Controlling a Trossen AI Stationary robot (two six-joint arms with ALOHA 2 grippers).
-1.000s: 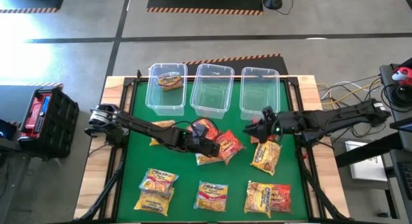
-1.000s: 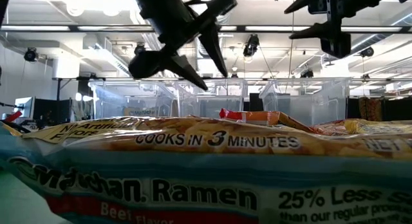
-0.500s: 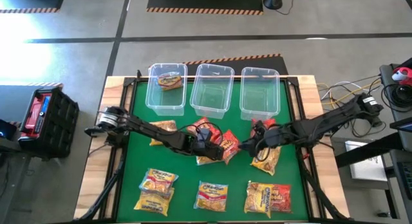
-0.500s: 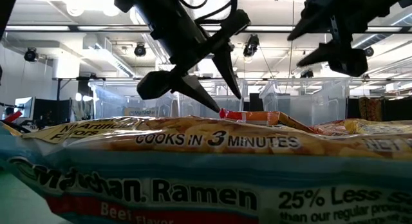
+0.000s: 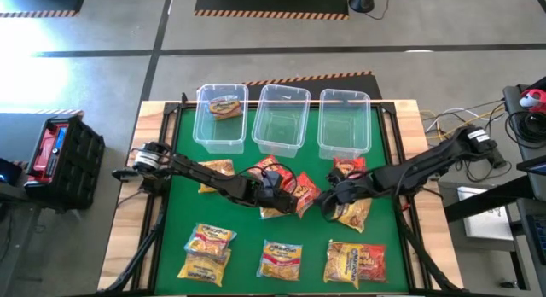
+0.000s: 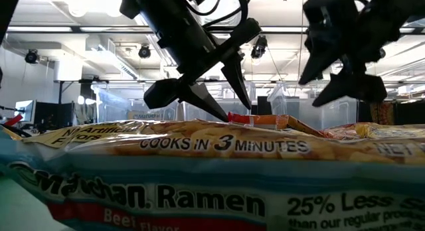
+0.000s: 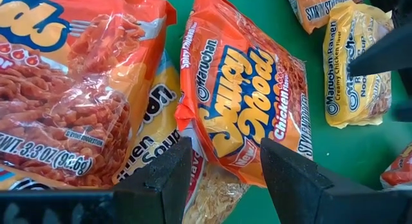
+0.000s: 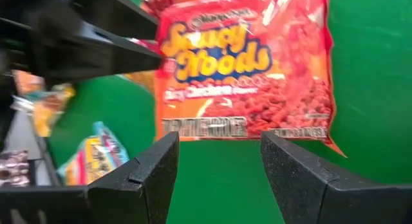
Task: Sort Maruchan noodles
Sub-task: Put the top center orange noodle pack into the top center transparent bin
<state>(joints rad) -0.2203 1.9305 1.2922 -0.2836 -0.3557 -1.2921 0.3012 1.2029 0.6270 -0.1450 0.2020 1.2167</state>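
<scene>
Several Maruchan noodles packets lie flat on the green mat. An orange Saucy Noods packet (image 7: 248, 102) tops a small pile (image 5: 277, 182) at the centre, beside a larger orange packet (image 7: 71, 89). My left gripper (image 7: 222, 169) is open, slanting down, its fingers on either side of that packet's near end just above the pile (image 6: 236, 111). My right gripper (image 8: 219, 172) is open and down near the table (image 6: 310, 93), right of the same packet (image 8: 244, 76) and over a yellow packet (image 5: 354, 210). My left gripper has one fingertip (image 6: 222, 115) right down at the raised edge (image 6: 242, 117) of the orange packet. I cannot tell whether it touches. The open fingers come slanting down from the table's left.
Three clear bins stand along the far edge; the left bin (image 5: 205, 126) holds one packet (image 5: 226, 107). More packets lie in a row near the front edge (image 5: 206, 246) (image 5: 280, 259) (image 5: 354, 263), one under my left arm (image 5: 216, 171), and a red one (image 5: 348, 166) behind my right gripper.
My right gripper has come down and moved toward the near edge and the centre pile, tipping further downward while staying open. My left gripper has sunk a little onto the pile, still open. The packets have kept their places.
</scene>
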